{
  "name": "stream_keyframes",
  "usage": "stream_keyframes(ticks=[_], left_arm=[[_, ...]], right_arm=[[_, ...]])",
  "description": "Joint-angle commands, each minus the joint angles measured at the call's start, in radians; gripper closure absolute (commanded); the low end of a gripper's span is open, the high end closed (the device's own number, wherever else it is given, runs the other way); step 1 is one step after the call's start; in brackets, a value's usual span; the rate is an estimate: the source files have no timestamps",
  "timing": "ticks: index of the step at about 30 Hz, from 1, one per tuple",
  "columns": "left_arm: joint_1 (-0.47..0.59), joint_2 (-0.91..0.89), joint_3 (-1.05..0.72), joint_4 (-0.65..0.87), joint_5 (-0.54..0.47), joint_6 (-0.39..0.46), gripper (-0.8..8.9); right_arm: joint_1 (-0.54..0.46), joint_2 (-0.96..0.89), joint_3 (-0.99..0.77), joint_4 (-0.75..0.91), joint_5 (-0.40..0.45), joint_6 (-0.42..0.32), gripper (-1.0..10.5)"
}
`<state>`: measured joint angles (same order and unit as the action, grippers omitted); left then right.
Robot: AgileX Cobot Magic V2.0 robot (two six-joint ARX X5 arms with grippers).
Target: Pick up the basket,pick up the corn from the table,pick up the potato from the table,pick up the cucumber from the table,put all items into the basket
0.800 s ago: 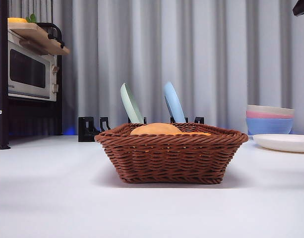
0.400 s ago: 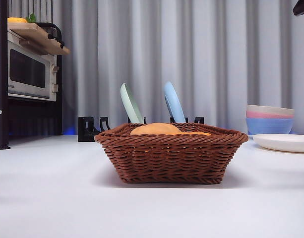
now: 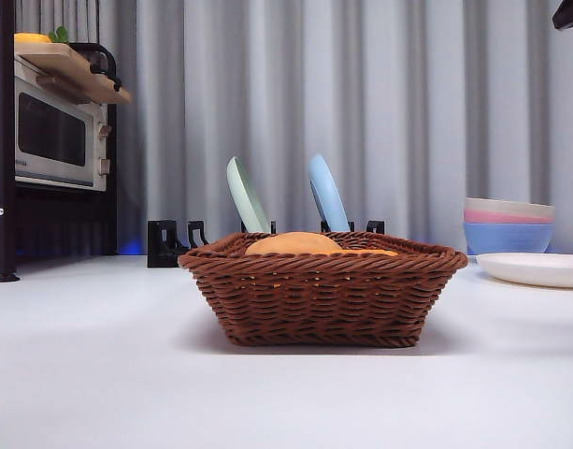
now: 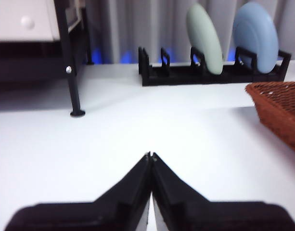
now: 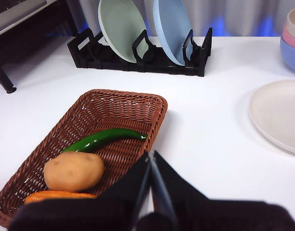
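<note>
Far left in the front view, a microwave (image 3: 50, 136) sits on a dark rack (image 3: 4, 140) beneath a wooden board (image 3: 73, 67); behind the centre of the table (image 3: 99, 374) a black plate rack (image 3: 169, 243) holds a pale green plate (image 3: 246, 195) and a pale blue plate (image 3: 327, 194), both upright on edge; in front of that rack the basket (image 3: 323, 297) rests flat on the table, with the tan top of the potato (image 3: 293, 243) rising just above its braided rim; to the right stand stacked bowls (image 3: 508, 224), with a white plate (image 3: 534, 268) lying flat just before them; a black tip of an arm shows at the top right corner; the left gripper (image 4: 150, 156) hangs over bare table with its jaws pressed together at the tips, holding nothing, the basket's edge (image 4: 279, 113) off to one side and well apart from it; the right gripper (image 5: 150, 155) is poised above the basket's near rim (image 5: 157, 120), jaws closed against each other and empty; inside the basket the cucumber (image 5: 103, 138) lies across the woven floor, the potato (image 5: 73, 171) sits just beside it, touching or nearly so, and an orange item, apparently the corn (image 5: 58, 196), lies against the wall nearest the camera, close by the potato, its surface partly hidden by the gripper body; all three vegetables are in the basket
</note>
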<state>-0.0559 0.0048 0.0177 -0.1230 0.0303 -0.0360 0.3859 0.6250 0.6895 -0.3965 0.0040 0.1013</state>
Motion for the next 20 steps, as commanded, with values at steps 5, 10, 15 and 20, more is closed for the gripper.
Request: stream_keyframes(ticks=[5,10,15,20], left_arm=[[0.013,-0.003,-0.014,-0.069,-0.038,-0.017,8.14],[0.013,-0.003,-0.014,-0.064,-0.026,-0.026,8.14],[0.011,-0.003,-0.014,-0.064,-0.029,-0.024,8.14],[0.011,-0.003,-0.014,-0.064,-0.029,-0.024,8.14]], right_arm=[[0.001,-0.002,-0.005,0.005,0.003,0.010,9.5],[0.001,-0.002,-0.005,0.005,0.003,0.010,9.5],[0.001,-0.002,-0.005,0.005,0.003,0.011,9.5],[0.001,-0.002,-0.005,0.005,0.003,0.010,9.5]])
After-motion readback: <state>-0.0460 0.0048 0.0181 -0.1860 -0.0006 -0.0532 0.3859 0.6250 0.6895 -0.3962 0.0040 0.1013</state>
